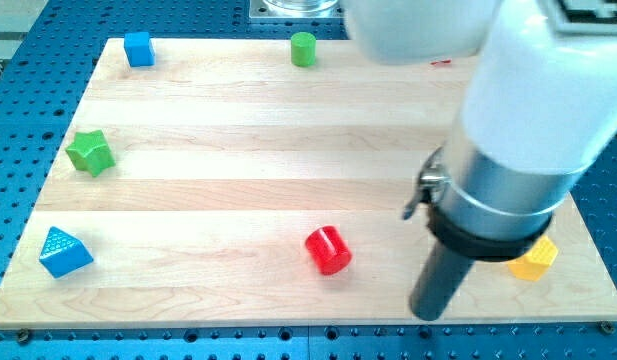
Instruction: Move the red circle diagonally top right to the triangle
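The red circle [328,250], a short red cylinder, lies on the wooden board [248,150] near the view's bottom centre. A blue triangle [64,251] sits at the view's bottom left. My tip [426,314] rests at the board's bottom edge, to the right of the red circle and a little lower, apart from it by a clear gap. The arm's white and grey body hides the board's right side.
A blue cube [139,48] and a green cylinder [304,48] sit along the view's top edge. A green star-like block [90,151] is at the left. A yellow block [534,260] shows partly under the arm at the right. A red sliver [441,63] peeks out at the top right.
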Motion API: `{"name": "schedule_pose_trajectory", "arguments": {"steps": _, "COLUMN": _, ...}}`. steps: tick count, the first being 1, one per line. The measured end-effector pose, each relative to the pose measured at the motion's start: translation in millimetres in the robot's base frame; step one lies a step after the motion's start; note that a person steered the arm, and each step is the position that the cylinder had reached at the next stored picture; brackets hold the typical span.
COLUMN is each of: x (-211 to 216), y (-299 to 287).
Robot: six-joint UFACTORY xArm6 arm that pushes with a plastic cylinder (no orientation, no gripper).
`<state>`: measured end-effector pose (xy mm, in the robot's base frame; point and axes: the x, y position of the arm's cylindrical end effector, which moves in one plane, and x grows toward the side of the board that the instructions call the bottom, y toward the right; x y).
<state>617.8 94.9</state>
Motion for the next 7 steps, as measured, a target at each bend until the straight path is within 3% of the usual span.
{"name": "schedule_pose_trajectory", "arguments": {"steps": 2, "x": 1, "y": -109}}
{"name": "schedule_pose_trajectory", "arguments": {"steps": 3, "x": -4, "y": -194}}
{"name": "schedule_pose_trajectory", "arguments": {"steps": 7, "x": -64, "y": -306}}
